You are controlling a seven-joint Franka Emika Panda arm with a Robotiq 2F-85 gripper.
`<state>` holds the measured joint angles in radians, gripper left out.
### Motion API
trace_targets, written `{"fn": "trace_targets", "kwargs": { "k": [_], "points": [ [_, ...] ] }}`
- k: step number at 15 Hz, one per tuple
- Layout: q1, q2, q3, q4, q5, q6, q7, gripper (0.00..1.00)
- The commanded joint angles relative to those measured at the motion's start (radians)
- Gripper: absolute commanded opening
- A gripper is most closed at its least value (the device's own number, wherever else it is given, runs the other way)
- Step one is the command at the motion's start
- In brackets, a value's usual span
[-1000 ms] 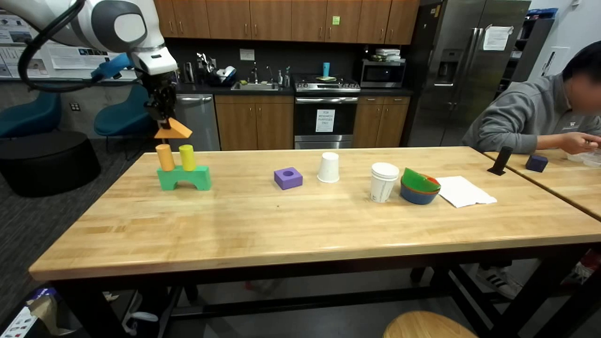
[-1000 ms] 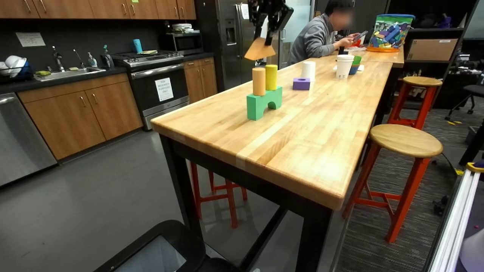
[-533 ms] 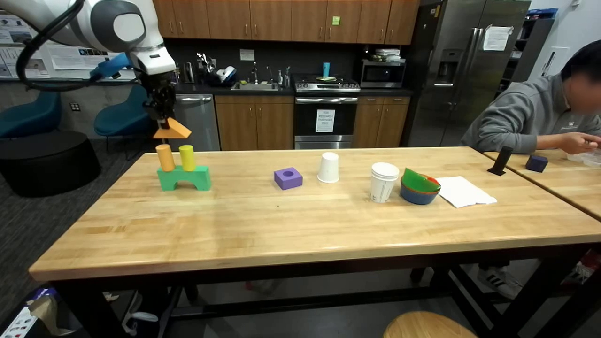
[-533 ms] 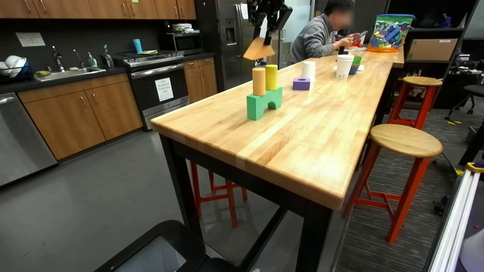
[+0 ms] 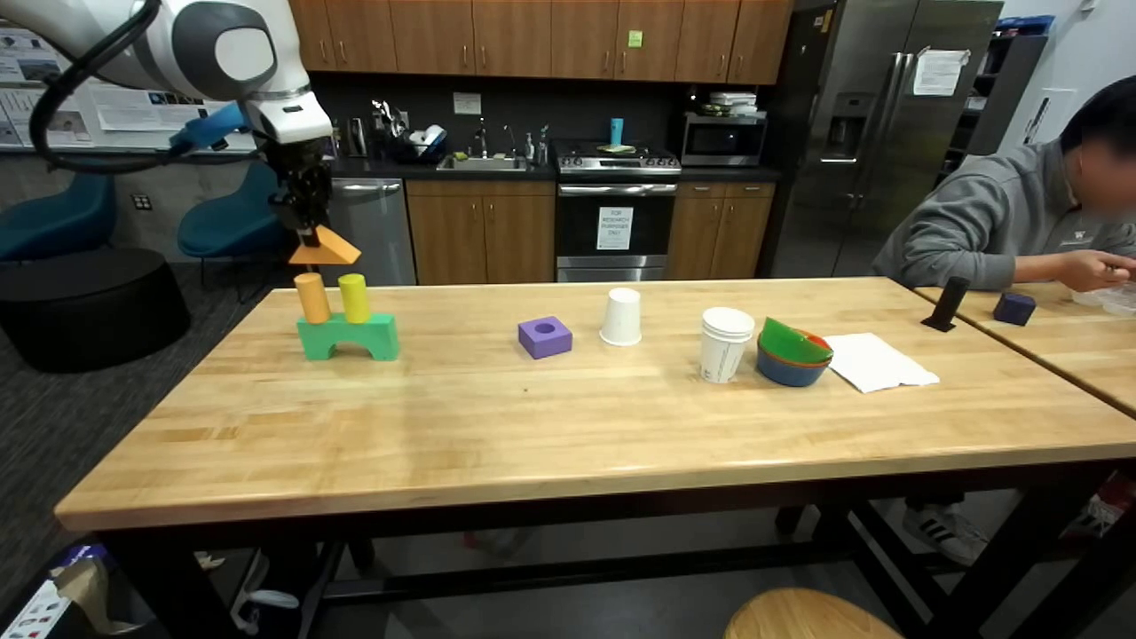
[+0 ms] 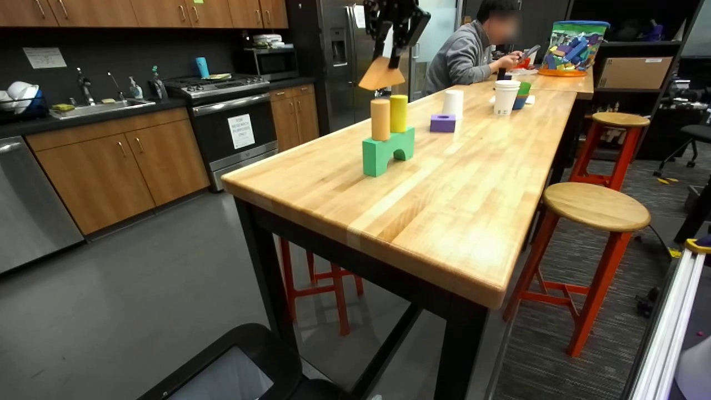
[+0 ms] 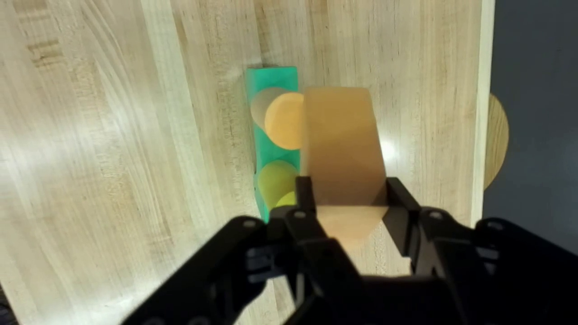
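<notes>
In an exterior view: claw (image 6: 387,55) clamped on orange wedge (image 6: 382,74), ridge up, above orange peg (image 6: 380,119) and yellow peg (image 6: 398,114) on green arch (image 6: 381,155).

In an exterior view: purple block (image 5: 545,338), upturned cup (image 5: 621,317), stacked cups (image 5: 723,346), bowls (image 5: 790,368) farther along table (image 5: 444,417); oven sign (image 5: 614,228) reads "FOR RESEARCH PURPOSES ONLY".

Wrist view: wedge's long axis roughly parallel to arch, partly hiding orange peg; whether squarely over it, hard to judge.

cylinders (image 5: 354,297) on arch (image 5: 382,334) | arch on table (image 5: 355,435) | wedge (image 5: 328,250) in gripper (image 7: 347,192), higher than cylinders | bowls (image 5: 792,368) beside stacked cups (image 5: 723,351)
</notes>
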<state>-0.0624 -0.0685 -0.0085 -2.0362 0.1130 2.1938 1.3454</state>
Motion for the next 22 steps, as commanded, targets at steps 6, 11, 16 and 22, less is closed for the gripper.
{"fn": "trace_targets", "kwargs": {
  "k": [6, 11, 16, 22],
  "points": [
    [0.001, -0.008, -0.011, -0.014, 0.008, -0.012, 0.016, 0.16],
    [0.002, -0.009, -0.013, -0.022, 0.008, -0.012, 0.014, 0.16],
    [0.002, -0.009, -0.012, -0.022, 0.004, -0.016, 0.016, 0.16],
    [0.002, -0.01, -0.013, -0.029, 0.01, -0.014, 0.012, 0.16]
  ]
}}
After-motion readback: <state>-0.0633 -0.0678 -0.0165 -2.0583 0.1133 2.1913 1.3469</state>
